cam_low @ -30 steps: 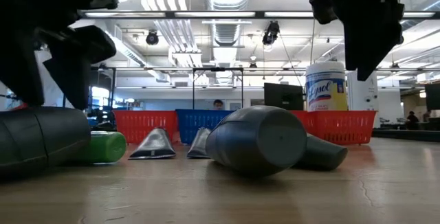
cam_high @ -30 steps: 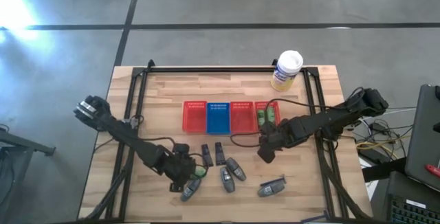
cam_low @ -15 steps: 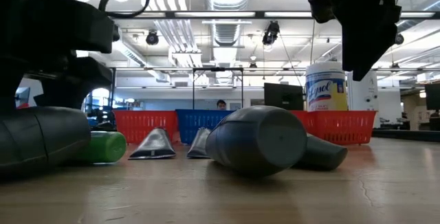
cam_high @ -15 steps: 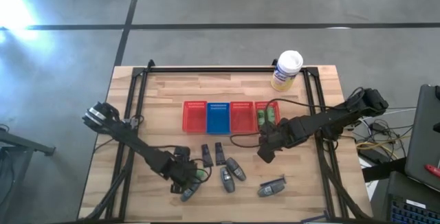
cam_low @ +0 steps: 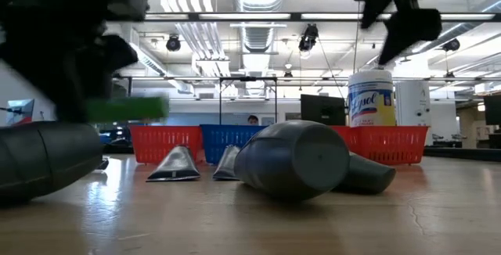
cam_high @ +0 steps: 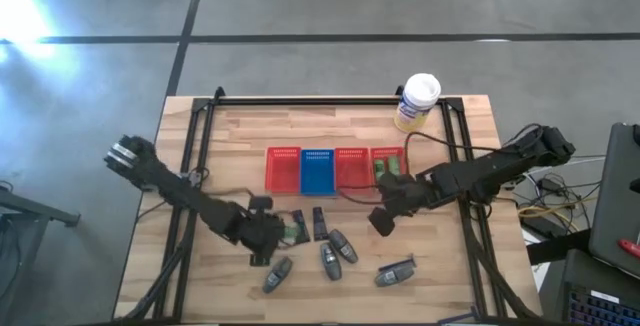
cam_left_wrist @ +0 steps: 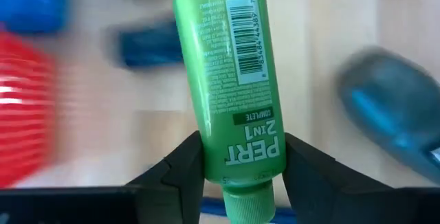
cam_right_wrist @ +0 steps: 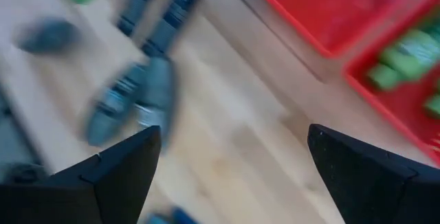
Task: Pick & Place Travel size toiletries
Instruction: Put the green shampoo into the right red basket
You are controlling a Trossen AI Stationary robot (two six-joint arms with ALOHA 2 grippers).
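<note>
The left gripper (cam_left_wrist: 237,159) grips a green Pert tube (cam_left_wrist: 230,80), lifted off the table (cam_high: 440,266). The right gripper (cam_right_wrist: 230,176), fingers spread wide and empty, hangs beside the red basket (cam_high: 388,162).

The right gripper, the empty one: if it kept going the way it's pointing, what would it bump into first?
Probably the grey tubes lying on the table ahead of the right gripper, its jaws open. Depth is unclear; it may meet bare wood first.

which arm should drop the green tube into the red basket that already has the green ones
Left. Its gripper is shut on the green tube, lifted off the table. The right gripper hangs open and empty, though nearer the red basket.
</note>
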